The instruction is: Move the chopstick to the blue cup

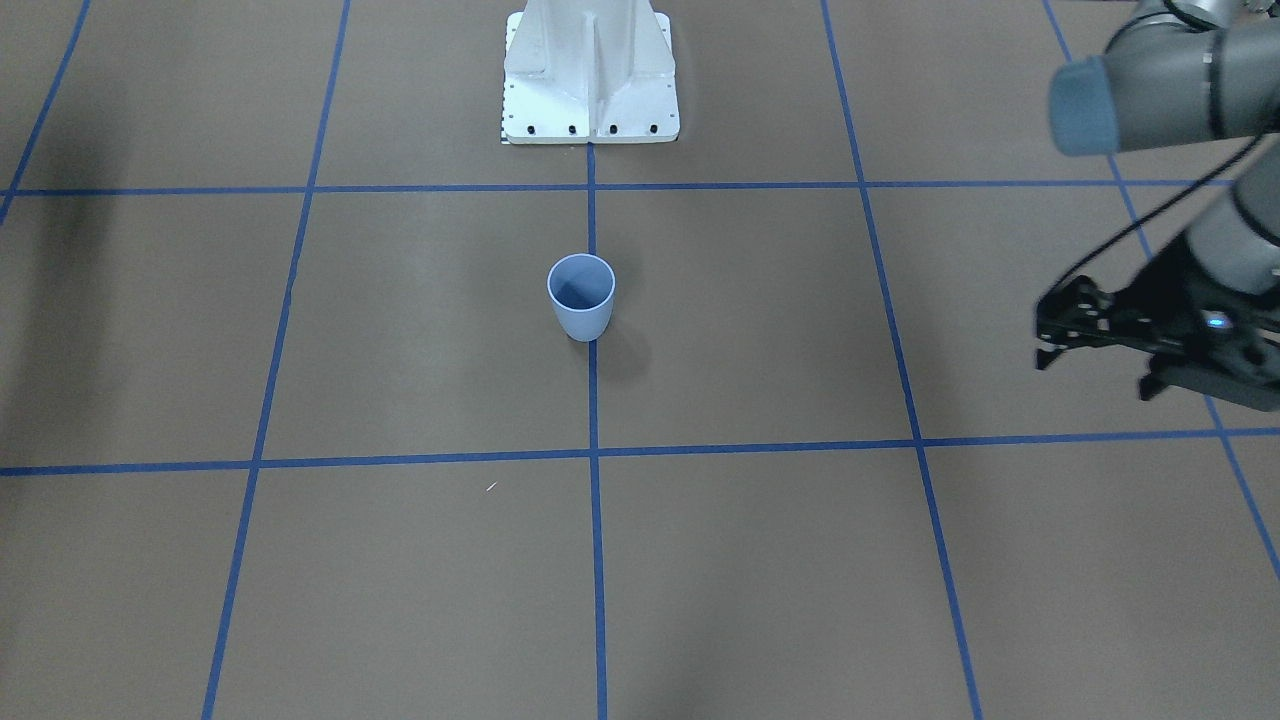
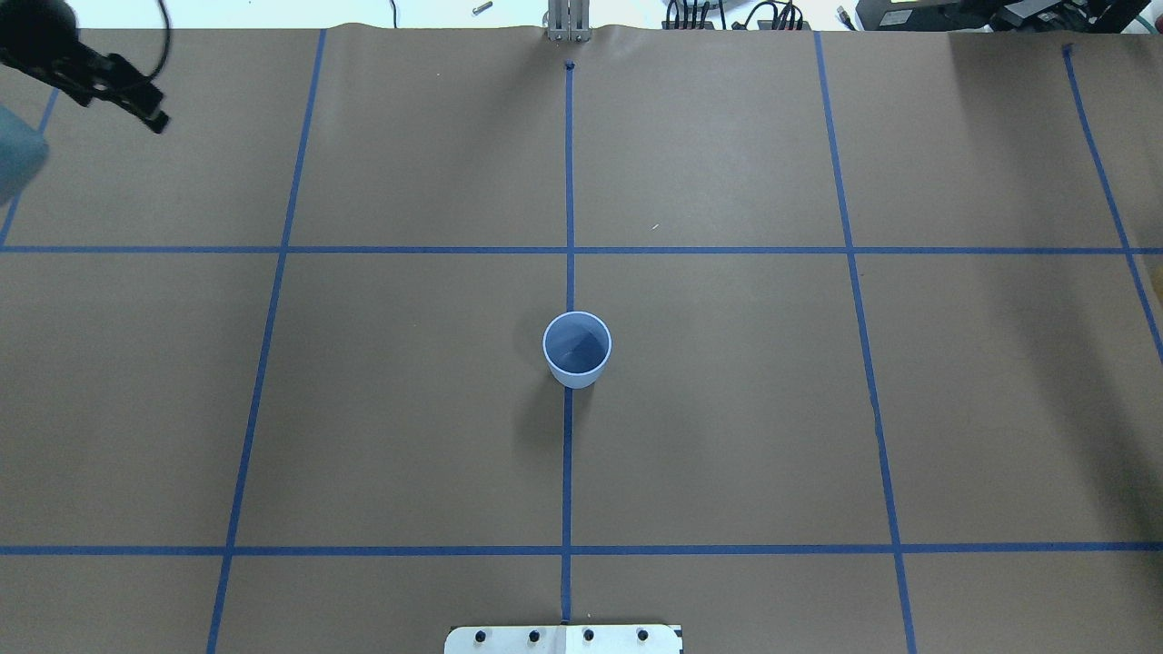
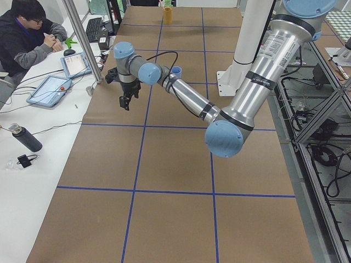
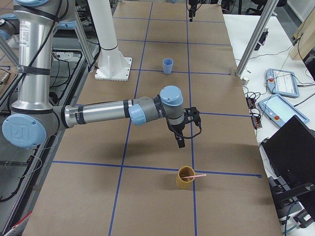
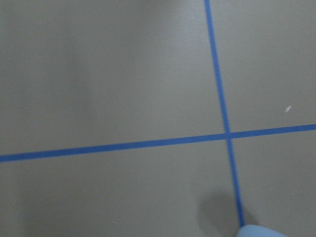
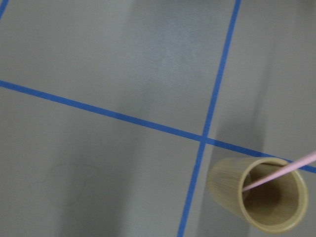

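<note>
Chopstick [image 4: 198, 175]: leans in a tan cup [image 4: 184, 183] well apart from the blue cup [image 4: 168, 65], its top exposed for pinching; right gripper [image 4: 179, 143] hangs between them, likely poised to fetch it, jaws open; left gripper [image 1: 1095, 372] sits beyond the blue cup's other side, jaws apart, seemingly parked clear.

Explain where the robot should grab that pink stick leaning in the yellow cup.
Probably the bare upper length of the stick that pokes out past the rim of the yellow cup, coming down from above with a finger either side. Its lower end is inside the cup, and it leans on the rim, so only that part is free to pinch.
</note>
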Tool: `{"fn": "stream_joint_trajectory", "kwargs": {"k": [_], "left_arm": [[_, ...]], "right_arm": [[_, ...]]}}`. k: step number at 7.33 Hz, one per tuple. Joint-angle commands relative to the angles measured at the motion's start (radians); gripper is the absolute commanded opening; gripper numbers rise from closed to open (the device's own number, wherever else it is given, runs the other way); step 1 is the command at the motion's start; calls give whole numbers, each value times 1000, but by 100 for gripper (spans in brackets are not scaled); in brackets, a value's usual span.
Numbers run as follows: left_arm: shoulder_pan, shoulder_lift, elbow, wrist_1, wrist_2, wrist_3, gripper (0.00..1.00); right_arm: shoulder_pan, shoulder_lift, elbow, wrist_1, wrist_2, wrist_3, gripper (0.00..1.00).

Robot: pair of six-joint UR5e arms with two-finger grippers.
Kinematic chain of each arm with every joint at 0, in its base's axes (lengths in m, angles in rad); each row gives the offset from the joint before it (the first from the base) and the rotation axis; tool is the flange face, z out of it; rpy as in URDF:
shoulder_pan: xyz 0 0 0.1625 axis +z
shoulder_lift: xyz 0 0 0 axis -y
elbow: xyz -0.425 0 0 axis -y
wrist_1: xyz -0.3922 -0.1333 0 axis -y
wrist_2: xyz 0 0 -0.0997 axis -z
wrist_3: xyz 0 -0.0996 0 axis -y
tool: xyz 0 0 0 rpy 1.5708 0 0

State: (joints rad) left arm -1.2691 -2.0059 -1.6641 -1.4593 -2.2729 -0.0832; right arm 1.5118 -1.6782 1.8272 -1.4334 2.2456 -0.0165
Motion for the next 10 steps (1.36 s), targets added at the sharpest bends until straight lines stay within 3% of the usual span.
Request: {"fn": "stream_joint_trajectory", "kwargs": {"k": [1,2,4,6,7,10], "left_arm": [[-229,48,187,-3,-11,383,99],[-295,105,226,-15,-11,440,99],[-375,197,251,-85,-10,544,99],[-386,249,250,-139,-10,559,99],[-386,253,250,-139,-10,560,99],[-386,257,250,-139,-10,559,99]], "right_arm": [[54,17,-66,-12,-17,12,100],[57,18,-74,-9,-20,144,100],[57,73,-116,42,-128,347,98],[51,122,-378,404,-206,552,96],[12,126,-422,492,-240,649,94],[-33,124,-417,514,-288,793,89]]}}
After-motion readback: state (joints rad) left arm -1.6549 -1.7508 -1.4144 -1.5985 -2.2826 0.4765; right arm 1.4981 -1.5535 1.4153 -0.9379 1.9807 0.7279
